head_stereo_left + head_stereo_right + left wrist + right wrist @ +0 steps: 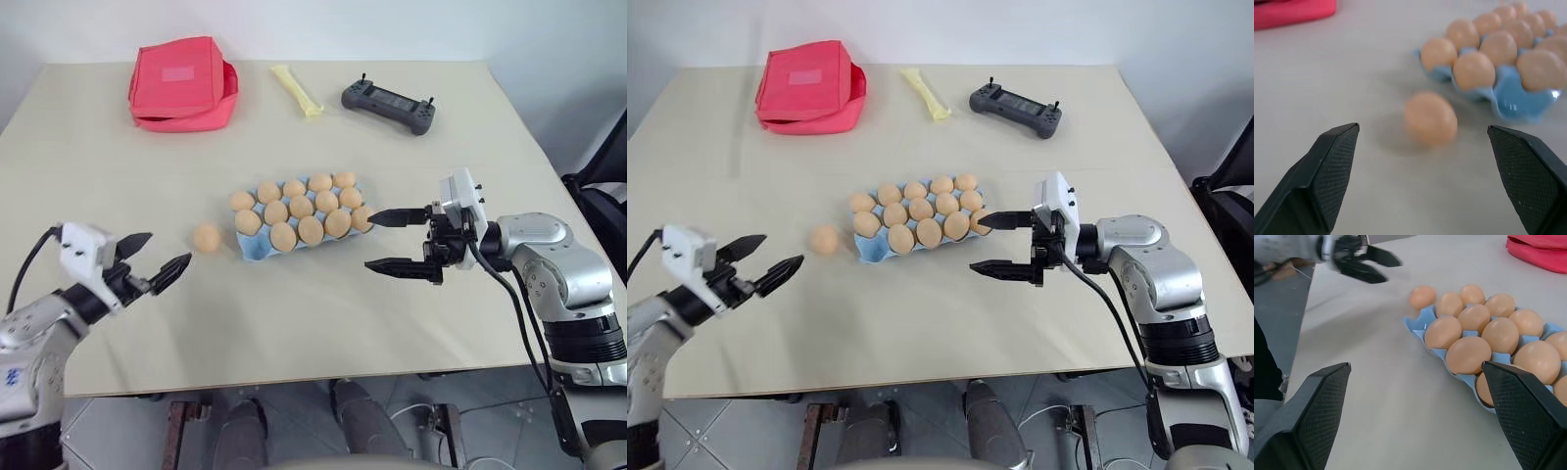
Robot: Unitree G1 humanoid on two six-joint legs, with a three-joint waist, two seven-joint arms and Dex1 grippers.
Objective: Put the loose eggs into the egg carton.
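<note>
On the table: label by label, as placed now.
Loose egg: lies alone on bare tabletop, just beside the near-left corner of the egg carton; the last one outside, so the likely target.
Carton: mid-table, nearly full; one blue cup at that near-left corner looks empty, handy for a short transfer.
Left gripper: fingers spread wide, empty, aimed at the egg from short of it; seemingly lined up to straddle it.
Right gripper: fingers wide apart, empty, hovering at the carton's right end; perhaps to steady it.
</note>
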